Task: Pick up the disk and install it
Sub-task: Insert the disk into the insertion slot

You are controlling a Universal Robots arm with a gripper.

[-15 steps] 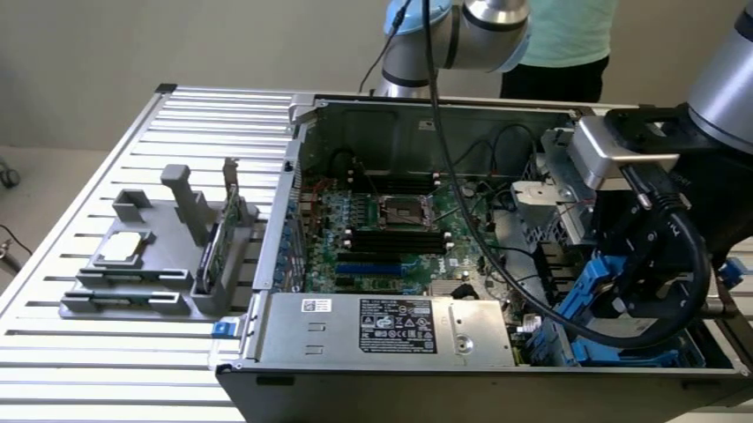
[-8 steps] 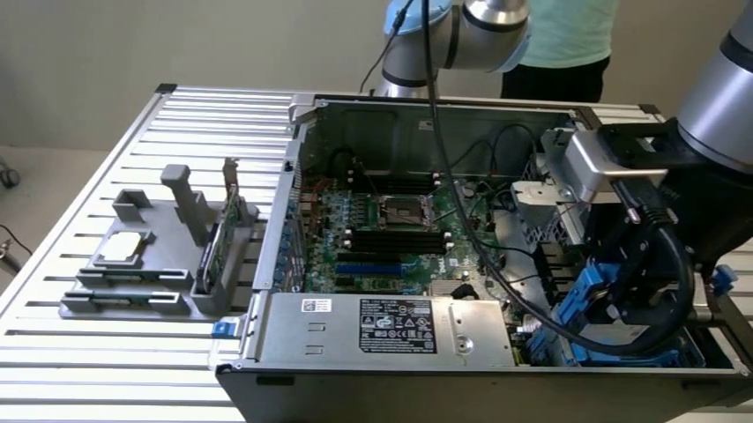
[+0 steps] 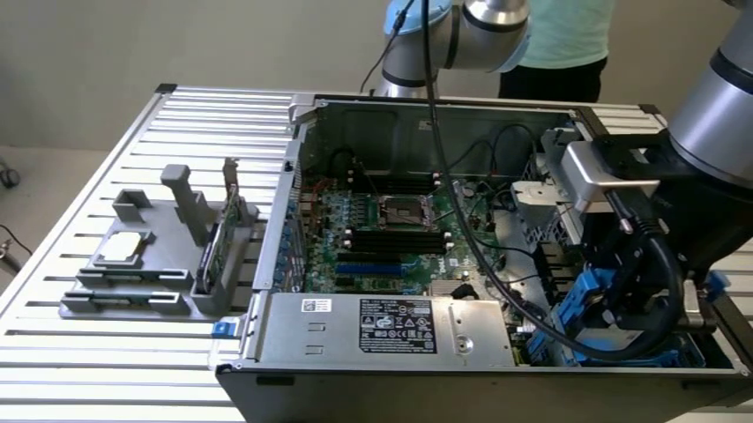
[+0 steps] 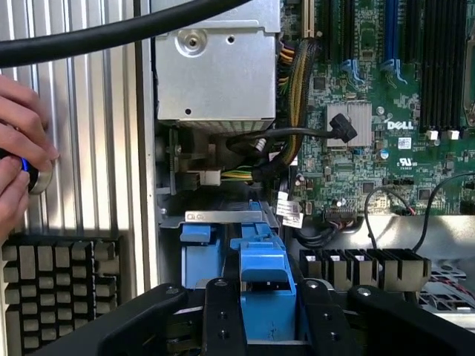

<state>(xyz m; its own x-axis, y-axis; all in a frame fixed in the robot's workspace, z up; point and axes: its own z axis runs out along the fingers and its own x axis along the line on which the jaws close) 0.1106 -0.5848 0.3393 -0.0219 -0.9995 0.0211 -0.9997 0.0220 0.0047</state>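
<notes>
Slatted metal surface (image 3: 70, 352) holds an open computer case (image 3: 353, 326). At the exterior view's right, the end effector (image 3: 618, 295) dips inside. In the wrist view, its fingers (image 4: 220, 311) squeeze the disk (image 4: 266, 256), which stands on end, long side pointing down into the bay.

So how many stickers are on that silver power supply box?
2 on the power supply: a small white sticker near the exterior view's left end, a larger black-and-white label nearer the middle. Some faces are hidden.
</notes>
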